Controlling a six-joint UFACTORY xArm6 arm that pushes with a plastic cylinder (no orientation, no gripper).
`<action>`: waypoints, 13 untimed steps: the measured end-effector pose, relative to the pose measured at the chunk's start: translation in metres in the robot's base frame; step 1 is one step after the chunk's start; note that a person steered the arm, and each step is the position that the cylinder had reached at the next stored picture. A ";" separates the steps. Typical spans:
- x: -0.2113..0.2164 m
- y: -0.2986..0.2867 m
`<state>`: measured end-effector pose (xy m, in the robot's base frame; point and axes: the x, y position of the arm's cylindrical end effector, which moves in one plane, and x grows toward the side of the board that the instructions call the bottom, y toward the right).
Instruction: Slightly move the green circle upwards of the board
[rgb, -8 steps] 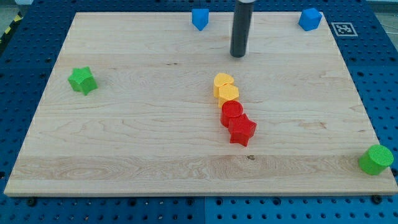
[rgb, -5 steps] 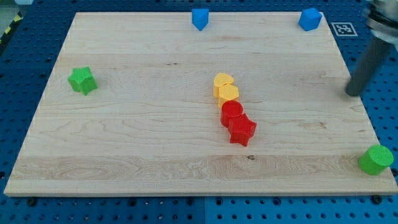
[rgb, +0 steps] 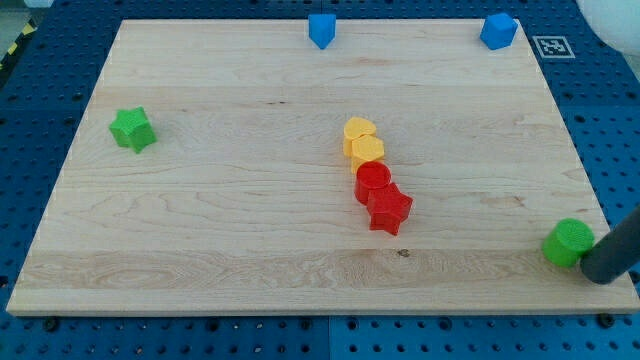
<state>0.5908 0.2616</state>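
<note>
The green circle (rgb: 569, 242) sits at the board's lower right corner, near the right edge. My tip (rgb: 602, 277) is just to its right and slightly below, touching or nearly touching it, at the board's edge. The dark rod rises from there toward the view's right edge.
A green star (rgb: 132, 129) lies at the left. Two yellow blocks (rgb: 362, 141) and, below them, a red circle (rgb: 373, 181) and red star (rgb: 390, 211) form a chain in the middle. Two blue blocks (rgb: 320, 29) (rgb: 498, 30) sit at the top edge.
My tip swept from the top middle to the right side, then down to the lower right corner. The green circle has shifted left and slightly up.
</note>
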 end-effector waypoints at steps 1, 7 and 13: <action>-0.006 0.000; 0.028 -0.045; 0.027 -0.190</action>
<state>0.6181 0.0715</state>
